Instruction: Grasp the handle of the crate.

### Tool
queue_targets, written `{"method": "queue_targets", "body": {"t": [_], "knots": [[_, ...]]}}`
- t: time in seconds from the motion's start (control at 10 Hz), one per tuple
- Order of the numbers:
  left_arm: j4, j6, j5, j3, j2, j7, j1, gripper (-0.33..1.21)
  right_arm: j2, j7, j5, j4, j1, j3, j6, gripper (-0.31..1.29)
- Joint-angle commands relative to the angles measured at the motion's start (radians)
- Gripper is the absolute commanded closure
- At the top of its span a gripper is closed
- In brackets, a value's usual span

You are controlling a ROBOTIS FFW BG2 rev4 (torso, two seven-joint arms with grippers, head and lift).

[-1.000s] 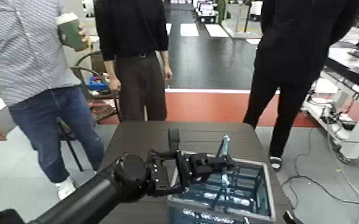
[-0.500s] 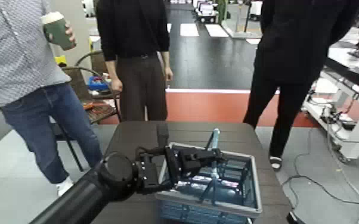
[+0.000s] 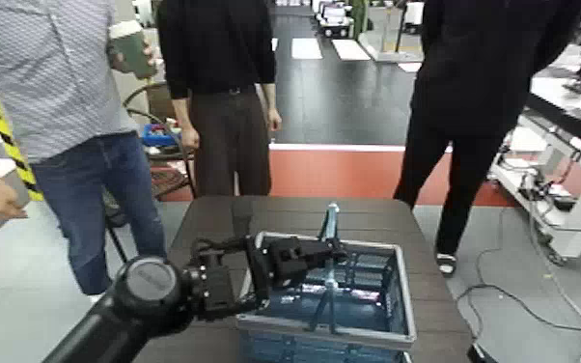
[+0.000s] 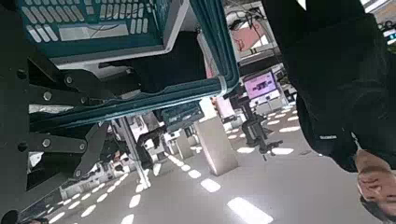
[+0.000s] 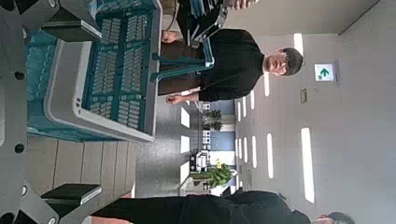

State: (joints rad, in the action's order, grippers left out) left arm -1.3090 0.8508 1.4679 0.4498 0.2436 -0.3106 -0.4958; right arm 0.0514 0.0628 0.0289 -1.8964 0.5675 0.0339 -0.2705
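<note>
The blue lattice crate (image 3: pixel 352 290) with a thick grey rim hangs from my left gripper above the dark table (image 3: pixel 212 217). Its handle (image 3: pixel 329 232) stands upright, teal in the middle with dark side arms. My left gripper (image 3: pixel 316 253) reaches from the left over the crate's near-left rim and is shut on the handle. The left wrist view shows the teal handle (image 4: pixel 159 101) running between my fingers (image 4: pixel 56 149), with the crate (image 4: pixel 93 23) beyond. The right wrist view shows the crate (image 5: pixel 103 65) and handle (image 5: pixel 182 65) from the side. My right gripper (image 5: pixel 23 121) is open and empty, beside the crate.
Three people stand beyond the table's far edge: one in a striped shirt (image 3: pixel 53 97) holding a green cup (image 3: pixel 135 48), one in black (image 3: pixel 217 87), one in black at the right (image 3: pixel 487 97). A chair (image 3: pixel 150 135) stands behind the table. Cables lie on the floor at the right.
The crate and its handle have shifted left with my left gripper holding the handle. The person on the left has stepped and moved the cup.
</note>
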Motion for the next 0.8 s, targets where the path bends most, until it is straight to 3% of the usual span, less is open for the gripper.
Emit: {"method": "queue_targets", "body": {"t": [0.1, 0.5, 0.8], "knots": [[-0.104, 0.037, 0.002, -0.077, 0.011, 0.038, 0.094, 1.19, -0.002, -0.024, -0.004, -0.004, 0.0, 0.003, -0.01, 0.15], [-0.228, 0.082, 0.086, -0.145, 0.017, 0.099, 0.218, 1.19, -0.004, -0.093, -0.014, -0.003, -0.009, 0.024, -0.018, 0.15], [-0.283, 0.109, 0.184, -0.18, 0.046, 0.166, 0.306, 1.19, -0.002, -0.098, -0.014, 0.004, -0.017, 0.027, -0.021, 0.15]]}}
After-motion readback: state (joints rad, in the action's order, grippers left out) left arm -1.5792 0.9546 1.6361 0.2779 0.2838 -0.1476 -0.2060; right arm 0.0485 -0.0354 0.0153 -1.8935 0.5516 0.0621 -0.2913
